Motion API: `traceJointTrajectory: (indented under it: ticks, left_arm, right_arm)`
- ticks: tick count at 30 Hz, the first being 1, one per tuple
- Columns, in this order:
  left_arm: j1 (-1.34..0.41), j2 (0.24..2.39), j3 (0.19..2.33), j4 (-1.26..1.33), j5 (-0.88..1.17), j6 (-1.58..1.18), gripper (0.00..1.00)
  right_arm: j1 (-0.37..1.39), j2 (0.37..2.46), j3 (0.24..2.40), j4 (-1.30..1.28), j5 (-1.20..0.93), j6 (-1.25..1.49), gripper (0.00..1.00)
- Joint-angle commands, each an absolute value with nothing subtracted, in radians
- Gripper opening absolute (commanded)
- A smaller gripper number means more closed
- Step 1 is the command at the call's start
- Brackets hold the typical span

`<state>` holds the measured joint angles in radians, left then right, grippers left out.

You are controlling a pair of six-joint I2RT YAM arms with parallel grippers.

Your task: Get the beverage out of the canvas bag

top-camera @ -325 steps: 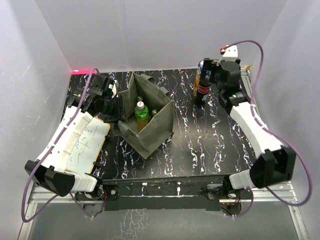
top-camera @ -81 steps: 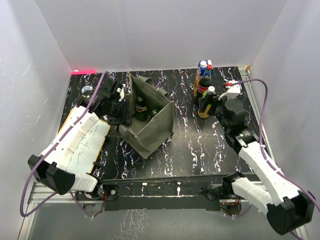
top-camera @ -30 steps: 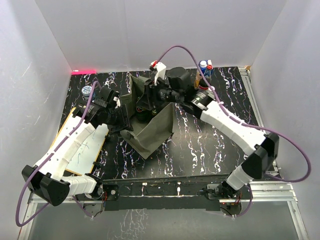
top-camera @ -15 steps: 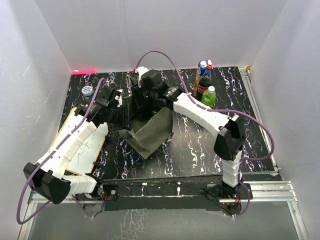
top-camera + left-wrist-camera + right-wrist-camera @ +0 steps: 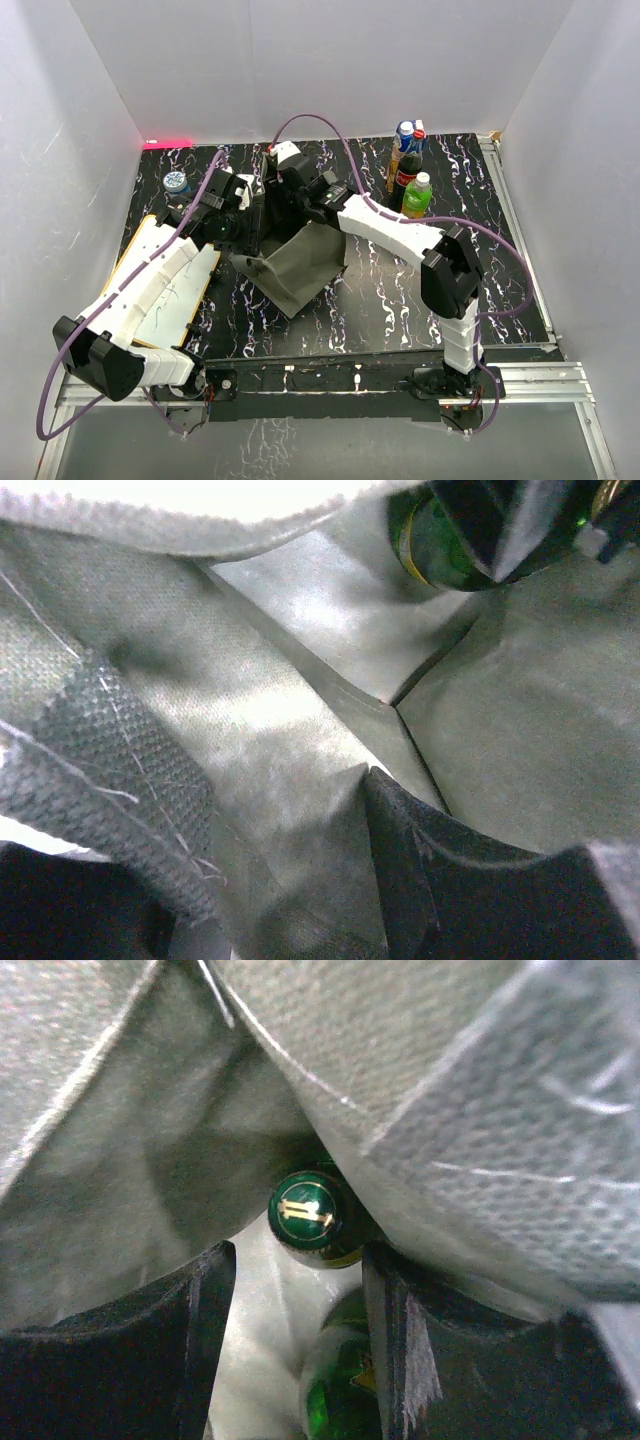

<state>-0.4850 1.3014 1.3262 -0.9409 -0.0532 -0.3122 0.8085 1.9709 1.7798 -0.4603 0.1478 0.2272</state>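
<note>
canvas bag (image 5: 300,268), green bottle (image 5: 305,1215) half-hidden inside

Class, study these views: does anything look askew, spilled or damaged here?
Only the olive-grey canvas bag: it sits corner-on to the edges of the black marbled table, and its soft wall folds in over the green-capped bottle inside. Nothing looks spilled or broken.

I work on a black table (image 5: 400,290) with white veins like marble. Plain white walls (image 5: 300,70) close it at the back and on both sides. A small red light (image 5: 168,143) glows in the far left corner. A metal rail (image 5: 330,385) runs along the near edge.
</note>
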Motion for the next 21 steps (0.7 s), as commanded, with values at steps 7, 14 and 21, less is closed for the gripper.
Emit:
traceJointTrajectory:
  ticks: [7, 14, 21]
  left_arm:
    - [-0.488, 1.31, 1.309, -0.943, -0.115, -0.267, 0.46]
    - [-0.508, 1.309, 1.318, -0.942, -0.153, -0.253, 0.46]
    - [-0.515, 1.313, 1.315, -0.945, -0.16, -0.255, 0.46]
  right_arm:
    - [0.748, 2.085, 1.808, -0.255, 0.149, 0.216, 0.58]
    - [0.735, 2.145, 1.851, -0.241, 0.136, 0.201, 0.59]
    - [0.734, 2.119, 1.787, -0.263, 0.099, 0.197, 0.54]
